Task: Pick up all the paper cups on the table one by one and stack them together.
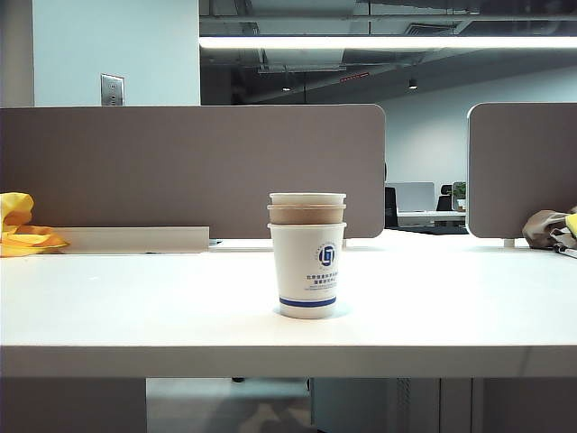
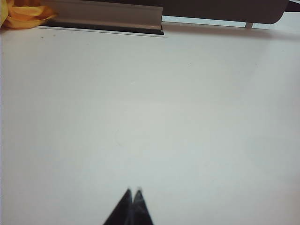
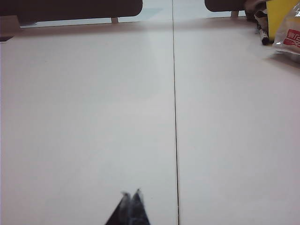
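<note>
Starting at the left, a yellow cloth (image 1: 25,227) is lying against the partition panels (image 1: 194,167) in the exterior view, and the left wrist view is catching it too, well ahead of the left gripper (image 2: 133,191) and off to one side, next to a grey rail (image 2: 105,16). That gripper is sitting with its fingertips pressed together, holding nothing, over bare table (image 2: 187,122) — open white surface is stretching ahead of it up to the rail.

At the middle of the exterior view the paper cups (image 1: 307,256) are standing upright as one stack: a white logo cup outermost, the brown one nested in it, a white rim on top. Neither wrist view is showing the stack, and the exterior view is showing neither gripper.

The right gripper (image 3: 131,193) is likewise pinched closed and empty, just beside a thin seam (image 3: 175,117) running away across the table. Far ahead of it a yellow box (image 3: 281,14) and a plastic bag (image 3: 289,40) are crowding the far edge.
</note>
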